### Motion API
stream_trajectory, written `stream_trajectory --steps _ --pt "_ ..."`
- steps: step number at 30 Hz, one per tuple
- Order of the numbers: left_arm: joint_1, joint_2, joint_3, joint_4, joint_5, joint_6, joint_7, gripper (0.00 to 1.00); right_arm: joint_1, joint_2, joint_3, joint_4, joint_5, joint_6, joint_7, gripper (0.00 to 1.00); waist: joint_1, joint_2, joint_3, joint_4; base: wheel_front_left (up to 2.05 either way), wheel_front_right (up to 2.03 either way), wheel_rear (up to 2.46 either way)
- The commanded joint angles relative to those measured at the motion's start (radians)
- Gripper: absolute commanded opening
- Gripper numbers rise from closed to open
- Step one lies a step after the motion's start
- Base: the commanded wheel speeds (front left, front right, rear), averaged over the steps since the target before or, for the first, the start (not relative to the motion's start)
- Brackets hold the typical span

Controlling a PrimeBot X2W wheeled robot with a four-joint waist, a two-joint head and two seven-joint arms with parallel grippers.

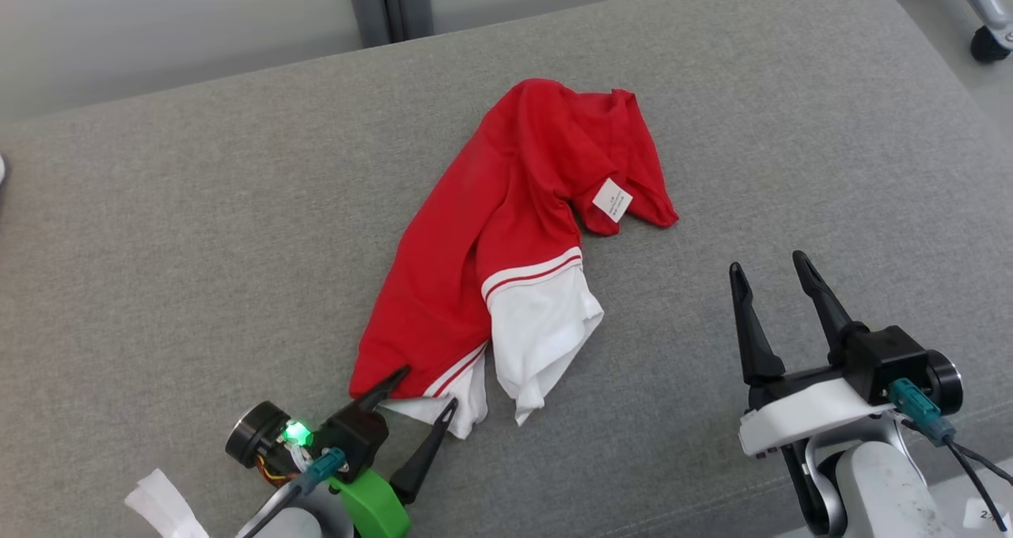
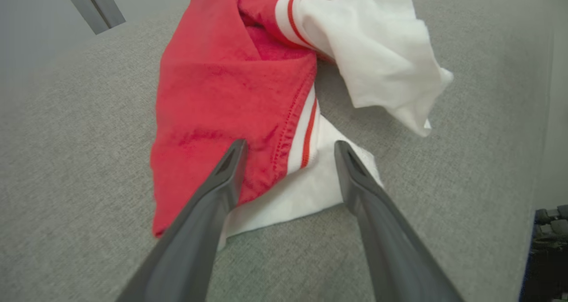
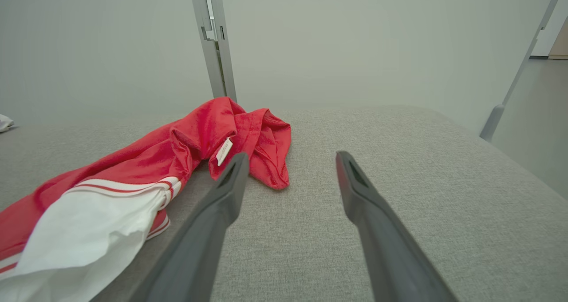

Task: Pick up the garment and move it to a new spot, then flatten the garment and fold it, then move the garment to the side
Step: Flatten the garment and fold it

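- My left pincer [image 1: 428, 386] [image 2: 289, 143] is nearest, at the lower left of the head view, with its jaws spread wide and nothing gripped.
- Its two fingers straddle the near end of the garment [image 1: 475, 237] [image 2: 208, 84] [image 3: 146, 160]. One tip lies over the red edge and the other beside the white corner [image 1: 468, 399] [image 2: 301, 191]. I cannot tell whether either tip presses the cloth.
- My right pincer [image 1: 768, 261] [image 3: 291, 154] is at the lower right, also wide open and empty. It stands over bare grey cushion [image 1: 791, 142] [image 2: 66, 160] [image 3: 399, 160], apart from the garment, which lies to its left.
- Beyond my left pincer a white sleeve [image 1: 538, 324] [image 2: 377, 49] [image 3: 84, 231] with red stripes at its seam lies crumpled on the cushion.
- The garment itself is red and lies rumpled in a long slant across the middle of the cushion, from my left pincer up toward the far right.
- Near its far end a small white label [image 1: 612, 198] [image 3: 224, 151] is turned up among the folds.
- Past the cushion's far edge stands a grey post [image 1: 392, 4] [image 3: 213, 40].
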Motion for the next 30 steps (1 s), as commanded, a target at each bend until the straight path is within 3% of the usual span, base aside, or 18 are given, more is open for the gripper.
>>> stream_trajectory --steps 1,8,9,10,11,12,19,26,30 --pt "-0.023 0.016 -0.003 0.020 0.001 0.001 -0.007 1.00 -0.013 -0.002 0.006 -0.001 0.007 -0.001 0.000 1.00 0.0000 0.0000 0.011 -0.019 0.00 0.00 0.00" --pt "-0.069 0.004 -0.013 0.126 -0.001 0.001 -0.010 0.98 -0.027 -0.002 0.007 -0.005 0.019 -0.001 0.000 1.00 0.0000 0.0000 0.017 -0.047 0.00 0.00 0.00" --pt "-0.073 0.002 -0.014 0.135 -0.008 0.001 -0.011 0.78 -0.028 -0.002 0.003 -0.006 0.019 -0.001 0.000 1.00 0.0000 0.0000 0.018 -0.049 0.00 0.00 0.00" --pt "-0.079 0.001 -0.015 0.146 -0.014 0.001 -0.012 0.42 -0.027 -0.002 0.000 -0.006 0.020 -0.001 0.000 1.00 0.0000 0.0000 0.018 -0.052 0.00 0.00 0.00" --pt "-0.084 -0.001 -0.014 0.153 -0.023 0.002 -0.013 0.31 -0.026 -0.002 0.000 -0.006 0.020 -0.001 0.000 1.00 0.0000 0.0000 0.017 -0.054 0.00 0.00 0.00" --pt "-0.088 -0.003 -0.017 0.160 -0.033 0.001 -0.013 0.00 -0.024 -0.002 -0.002 -0.005 0.020 -0.001 0.000 1.00 0.0000 0.0000 0.016 -0.056 0.00 0.00 0.00" --pt "-0.091 -0.013 0.023 0.118 -0.121 0.002 -0.017 0.00 -0.001 -0.002 -0.008 0.004 0.025 -0.001 0.000 1.00 0.0000 0.0000 -0.006 -0.052 0.00 0.00 0.00" --pt "-0.036 -0.009 0.179 -0.069 -0.258 0.002 -0.017 0.00 0.018 -0.002 -0.006 0.012 0.029 -0.001 0.000 1.00 0.0000 0.0000 -0.046 -0.026 0.00 0.00 0.00" --pt "-0.036 0.025 0.254 -0.190 -0.329 0.009 -0.006 0.00 0.023 -0.002 0.000 0.018 0.029 -0.001 0.000 1.00 0.0000 0.0000 -0.075 -0.013 0.00 0.00 0.00"
